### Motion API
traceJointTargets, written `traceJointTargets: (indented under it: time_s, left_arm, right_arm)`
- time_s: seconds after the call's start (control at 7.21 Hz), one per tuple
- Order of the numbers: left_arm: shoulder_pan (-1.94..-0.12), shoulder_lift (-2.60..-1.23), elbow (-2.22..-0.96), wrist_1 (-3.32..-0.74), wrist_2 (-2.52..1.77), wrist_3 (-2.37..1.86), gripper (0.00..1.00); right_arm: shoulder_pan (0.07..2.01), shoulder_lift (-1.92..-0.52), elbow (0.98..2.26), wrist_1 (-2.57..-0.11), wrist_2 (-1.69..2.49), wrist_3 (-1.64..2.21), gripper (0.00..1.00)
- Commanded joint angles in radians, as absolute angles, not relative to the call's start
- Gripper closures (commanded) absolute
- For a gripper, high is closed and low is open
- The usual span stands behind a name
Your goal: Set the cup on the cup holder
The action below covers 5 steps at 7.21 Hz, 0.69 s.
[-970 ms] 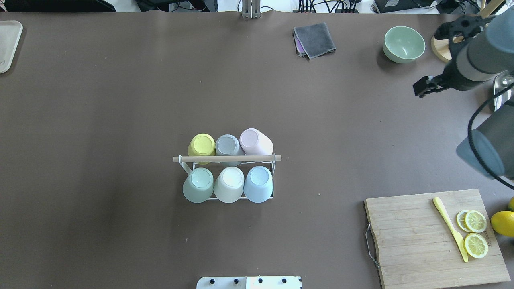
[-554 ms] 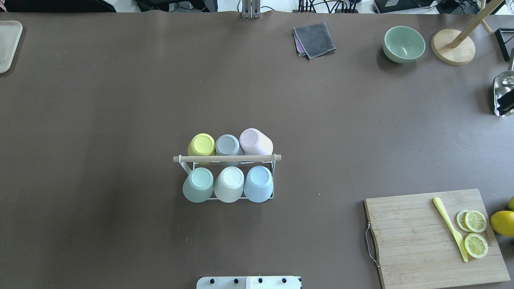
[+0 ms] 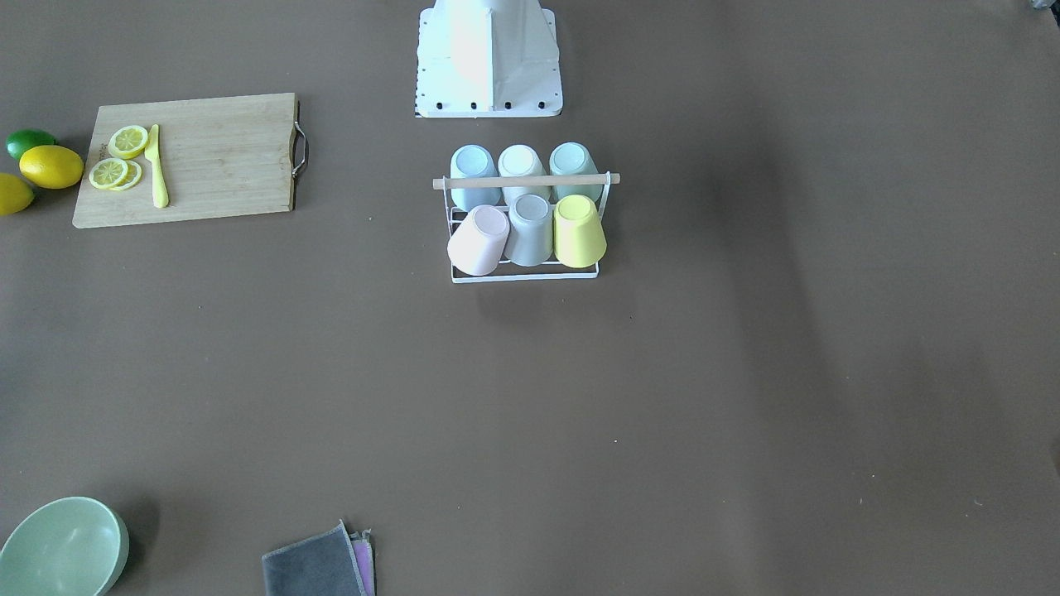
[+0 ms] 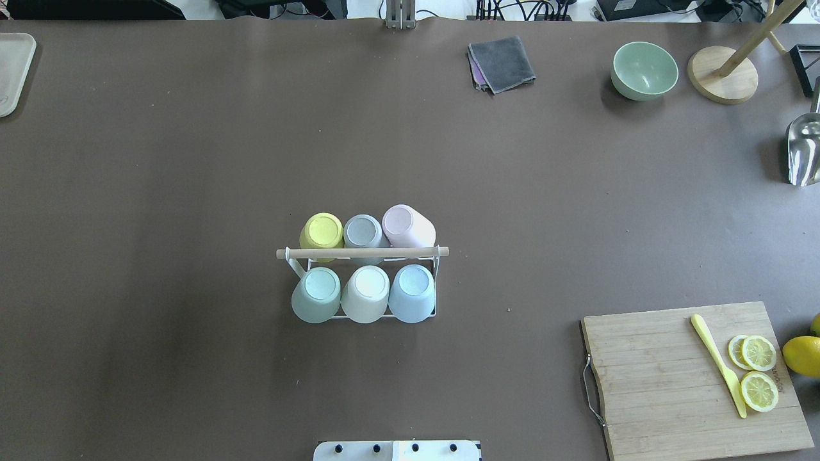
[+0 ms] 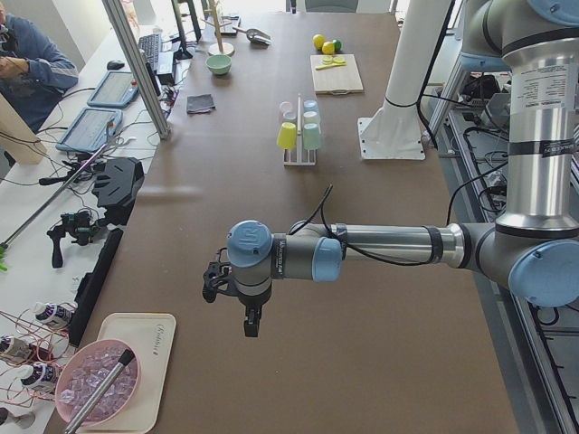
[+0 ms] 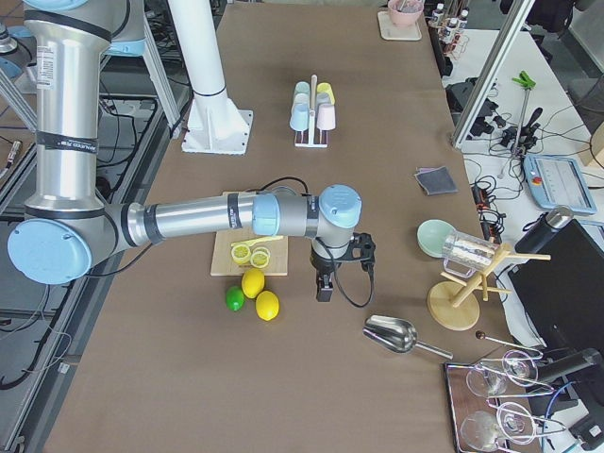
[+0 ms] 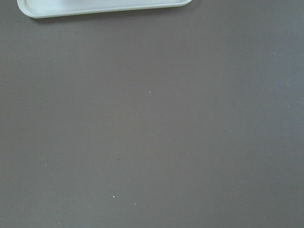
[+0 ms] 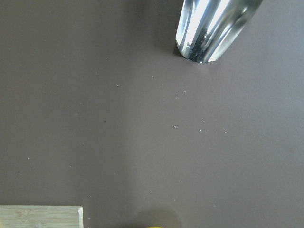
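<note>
The cup holder (image 4: 362, 253), a white wire rack with a wooden rod, stands mid-table and also shows in the front view (image 3: 526, 180). Several upside-down cups sit on it: yellow (image 4: 321, 232), grey (image 4: 363, 232), a tilted pink one (image 4: 405, 225), green (image 4: 316, 293), white (image 4: 366, 292) and blue (image 4: 413, 291). My left gripper (image 5: 251, 321) hangs over the table's left end, far from the rack; I cannot tell if it is open. My right gripper (image 6: 324, 288) hangs over the right end near the lemons; I cannot tell its state either. Both wrist views show no fingers.
A cutting board (image 4: 653, 384) with lemon slices and a yellow knife (image 4: 717, 363) lies front right. A green bowl (image 4: 644, 69), a grey cloth (image 4: 501, 63), a wooden stand (image 4: 722, 75) and a metal scoop (image 4: 804, 150) are at the back right. A tray (image 4: 13, 70) is far left.
My right arm has drawn back out of the overhead view past its right edge. The rack and cups have not moved.
</note>
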State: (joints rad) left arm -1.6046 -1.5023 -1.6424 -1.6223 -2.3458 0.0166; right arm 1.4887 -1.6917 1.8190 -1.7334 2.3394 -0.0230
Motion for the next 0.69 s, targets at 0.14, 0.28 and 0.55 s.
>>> traceJointTargets:
  time_s: [0.14,0.28,0.55]
  left_arm:
    - [-1.605,-1.503,-1.644,-1.626,-2.395,0.017,0.03]
    - [-1.605,-1.503,-1.641,-1.626,-2.393,0.017,0.02]
    - [-1.605,-1.491,-1.634,-1.625,-2.393,0.017,0.03]
  right_arm:
    - [1.542,-1.709,1.776,-1.732,2.381,-0.028,0.0]
    - [1.548,-1.709,1.779,-1.732,2.384,-0.028,0.0]
    - [1.562,-1.709,1.781,-1.732,2.385,-0.028,0.0]
